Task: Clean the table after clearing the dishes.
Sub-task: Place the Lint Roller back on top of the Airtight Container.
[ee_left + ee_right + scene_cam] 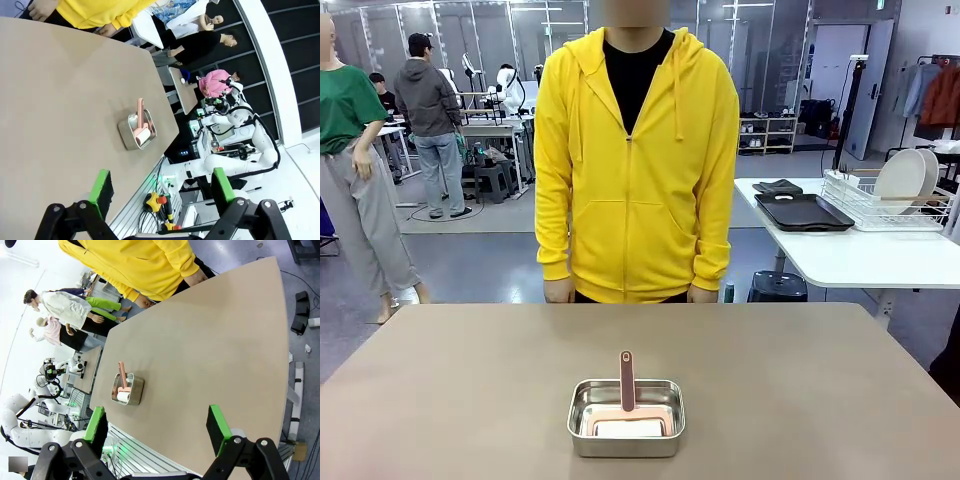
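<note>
The taupe table (pixel 470 380) carries a shiny steel pan (pixel 626 440) near its front edge. In the pan stands a pink-handled cleaning tool (pixel 627 380) with a white pad. Two white plates (pixel 903 180) lean in a wire rack (pixel 860 200) on the white side table at the right, beside a dark tray (pixel 803 211). My left gripper (pixel 162 186) is open with nothing between its pads, above the table (pixel 60 100) and back from the pan (pixel 137 135). My right gripper (pixel 156 423) is likewise open, off the table's (pixel 215 355) near edge, with the pan (pixel 127 389) ahead.
A person in a yellow hoodie (pixel 635 170) stands at the far edge of the table, both hands (pixel 560 291) hanging just behind it. The white side table (pixel 860 255) stands at the back right. Other people and equipment are farther back.
</note>
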Available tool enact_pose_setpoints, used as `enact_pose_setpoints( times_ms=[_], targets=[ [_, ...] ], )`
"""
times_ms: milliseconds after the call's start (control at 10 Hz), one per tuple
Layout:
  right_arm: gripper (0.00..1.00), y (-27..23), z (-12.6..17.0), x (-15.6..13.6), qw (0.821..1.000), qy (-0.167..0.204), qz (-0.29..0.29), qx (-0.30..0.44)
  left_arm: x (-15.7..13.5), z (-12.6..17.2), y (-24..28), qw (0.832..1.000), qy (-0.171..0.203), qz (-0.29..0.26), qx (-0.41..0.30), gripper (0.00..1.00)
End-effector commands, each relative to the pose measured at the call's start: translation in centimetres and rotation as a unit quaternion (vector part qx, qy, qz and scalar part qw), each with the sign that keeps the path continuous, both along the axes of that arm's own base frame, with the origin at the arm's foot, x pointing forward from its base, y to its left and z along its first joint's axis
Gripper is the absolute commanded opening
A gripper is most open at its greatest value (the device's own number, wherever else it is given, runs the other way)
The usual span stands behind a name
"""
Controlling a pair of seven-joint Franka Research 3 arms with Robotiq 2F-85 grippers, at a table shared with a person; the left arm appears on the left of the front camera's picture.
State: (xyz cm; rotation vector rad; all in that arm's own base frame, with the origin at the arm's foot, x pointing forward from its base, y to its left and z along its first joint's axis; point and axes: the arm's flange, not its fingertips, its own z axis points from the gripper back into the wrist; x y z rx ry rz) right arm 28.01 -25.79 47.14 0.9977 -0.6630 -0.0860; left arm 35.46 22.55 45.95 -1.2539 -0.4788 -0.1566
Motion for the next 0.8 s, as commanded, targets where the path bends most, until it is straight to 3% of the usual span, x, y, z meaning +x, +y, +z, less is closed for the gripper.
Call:
enact_pose_setpoints(
  times_ms=[0, 700],
  targets=[
    [1.0, 0.14, 0.02, -0.11, 1.0, -0.009, 0.001, 0.0, -0.42, 0.44, 0.13, 1.0, 0.002, 0.0, 0.005, 1.0],
    [1.0, 0.14, 0.02, -0.11, 1.0, -0.009, 0.001, 0.0, -0.42, 0.44, 0.13, 1.0, 0.002, 0.0, 0.005, 1.0]
  ],
)
